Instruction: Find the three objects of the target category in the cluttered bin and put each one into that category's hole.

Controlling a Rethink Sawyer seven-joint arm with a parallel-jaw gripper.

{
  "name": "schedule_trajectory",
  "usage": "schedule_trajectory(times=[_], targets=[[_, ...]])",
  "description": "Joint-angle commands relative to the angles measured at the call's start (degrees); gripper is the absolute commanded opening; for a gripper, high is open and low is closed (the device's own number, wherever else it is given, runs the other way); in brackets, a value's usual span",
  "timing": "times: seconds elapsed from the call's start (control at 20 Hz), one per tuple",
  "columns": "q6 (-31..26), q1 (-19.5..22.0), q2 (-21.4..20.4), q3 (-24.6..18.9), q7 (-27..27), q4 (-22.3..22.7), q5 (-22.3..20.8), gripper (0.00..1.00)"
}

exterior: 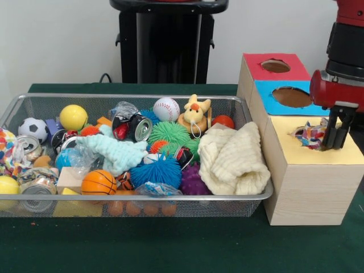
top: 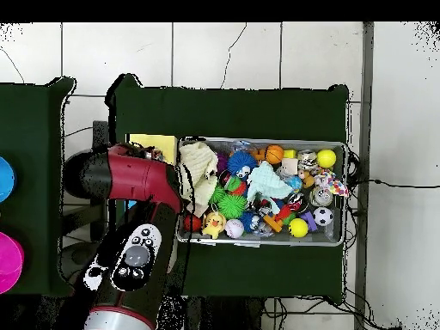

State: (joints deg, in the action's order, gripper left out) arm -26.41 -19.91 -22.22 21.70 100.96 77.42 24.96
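Note:
My gripper (exterior: 336, 145) stands low over the yellow-topped wooden box (exterior: 296, 142) at the right and is shut on a polka-dot cloth (exterior: 310, 135). The cloth bunches up at the box's hole and covers it. The wire-mesh bin (exterior: 136, 98) lies to the left of the boxes, full of toys. Another polka-dot cloth (exterior: 7, 154) lies at the bin's far left end; it also shows in the overhead view (top: 335, 185). In the overhead view the red arm (top: 129, 176) hides the gripper and most of the yellow box (top: 150, 144).
The blue-topped box (exterior: 278, 105) and the red-topped box (exterior: 256, 68) stand behind the yellow one. A cream waffle cloth (exterior: 236, 156) fills the bin's right end, a mint fuzzy cloth (exterior: 116, 151) lies mid-bin among balls, cans and spiky toys. The pedestal (exterior: 168, 42) stands behind.

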Motion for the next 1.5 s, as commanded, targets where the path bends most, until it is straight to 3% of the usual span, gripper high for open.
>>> schedule_trajectory(times=[0.05, 0.35, 0.55, 0.8, 1.05, 1.3, 1.4, 1.5], targets=[[-14.45, -1.13, 7.7, 4.96, 21.25, -0.21, 0.2, 0.0], [-14.49, -1.3, 6.16, 5.43, 19.51, 0.97, -0.48, 0.0], [-10.11, -0.32, 6.51, 2.53, 18.42, 3.23, 0.42, 0.0], [-2.69, 5.51, 4.33, -10.47, 12.44, 8.74, 4.94, 0.0], [4.61, 12.17, 2.62, -22.42, 5.29, 12.06, 5.15, 0.0], [6.74, 13.84, 2.76, -24.77, 6.69, 12.2, 1.46, 0.0], [6.11, 13.3, 3.28, -23.73, 8.17, 11.52, 0.78, 0.0], [3.74, 10.68, 4.57, -19.41, 11.95, 10.04, 0.88, 0.0]])
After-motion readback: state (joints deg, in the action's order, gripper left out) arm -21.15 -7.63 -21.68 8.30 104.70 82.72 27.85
